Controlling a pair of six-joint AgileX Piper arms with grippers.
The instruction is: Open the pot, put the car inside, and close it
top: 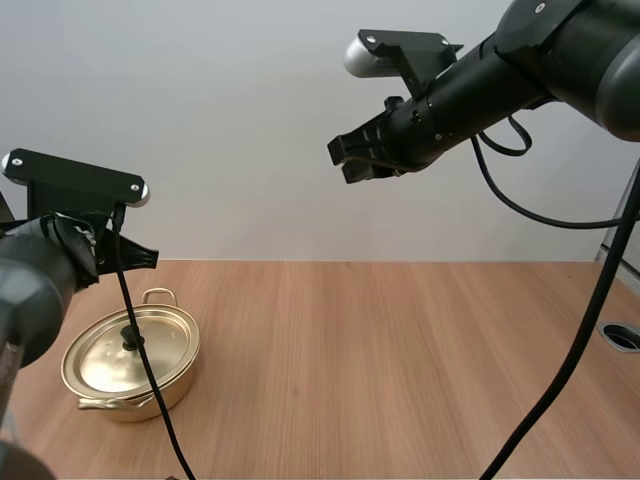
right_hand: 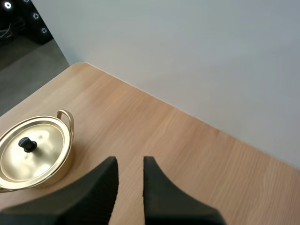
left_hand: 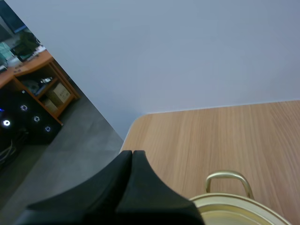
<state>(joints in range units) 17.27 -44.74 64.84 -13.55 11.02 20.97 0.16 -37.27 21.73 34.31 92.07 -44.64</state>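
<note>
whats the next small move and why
Likely open the left hand and lower it onto the knob: the lid sits on the pot, the left hand is shut near the pot, and the right hand, open, is high above the table.

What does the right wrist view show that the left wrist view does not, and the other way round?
Right wrist view: the right hand, open, over the table, and nearly the whole pot, with the black knob on its lid.
Left wrist view: the left hand, shut, close by the pot's rim.
Both: the pot with its lid on, one handle, the wooden table and the plain wall.
</note>
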